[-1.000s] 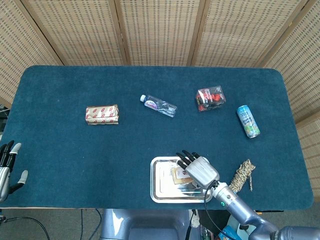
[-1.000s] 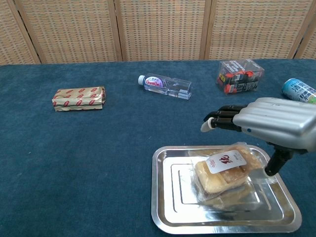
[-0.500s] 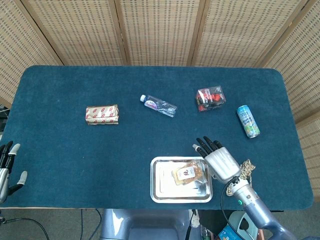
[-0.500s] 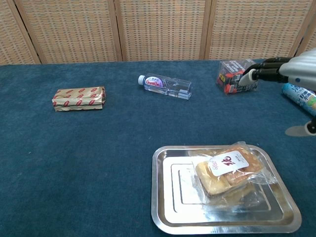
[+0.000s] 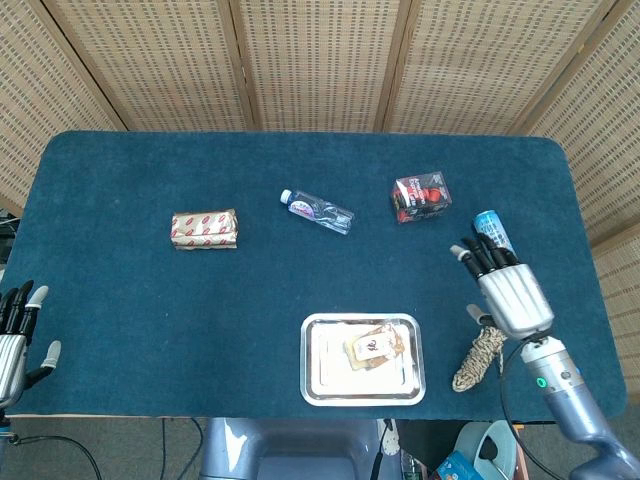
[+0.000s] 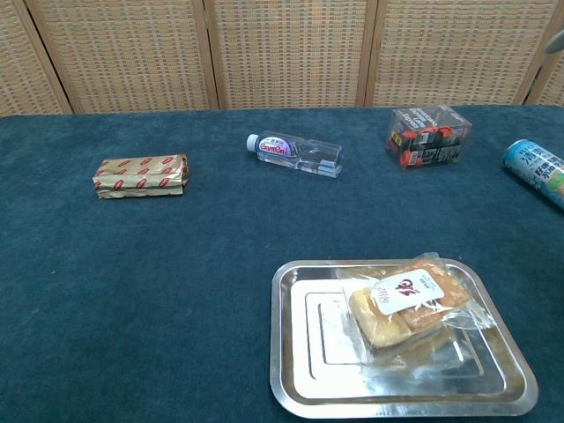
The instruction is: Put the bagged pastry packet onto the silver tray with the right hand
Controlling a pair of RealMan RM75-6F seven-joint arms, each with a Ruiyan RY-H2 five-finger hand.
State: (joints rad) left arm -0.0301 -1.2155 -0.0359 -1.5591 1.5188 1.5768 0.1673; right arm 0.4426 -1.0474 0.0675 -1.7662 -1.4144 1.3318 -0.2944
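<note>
- Already the bagged pastry packet [image 6: 407, 308] is lying flat inside the silver tray [image 6: 300, 388], sitting toward the tray's right half with its red-and-white label facing up, so the placing step is looking finished.
- Over to the right, the right hand [image 5: 510, 295] is hovering above the blue surface [image 5: 130, 300], well apart from the tray, with its fingers spread and nothing in them; only a fingertip of it is showing in the chest view.
- Just below that hand, a coil of rope [image 5: 481, 355] is lying on the surface, and a blue can [image 5: 490, 228] is lying just beyond the fingertips.
- At the near left edge, the left hand [image 5: 15, 335] is idling with fingers apart and nothing in them.
- Judging by this, nothing of the task seems to be remaining except perhaps parking the right arm.
</note>
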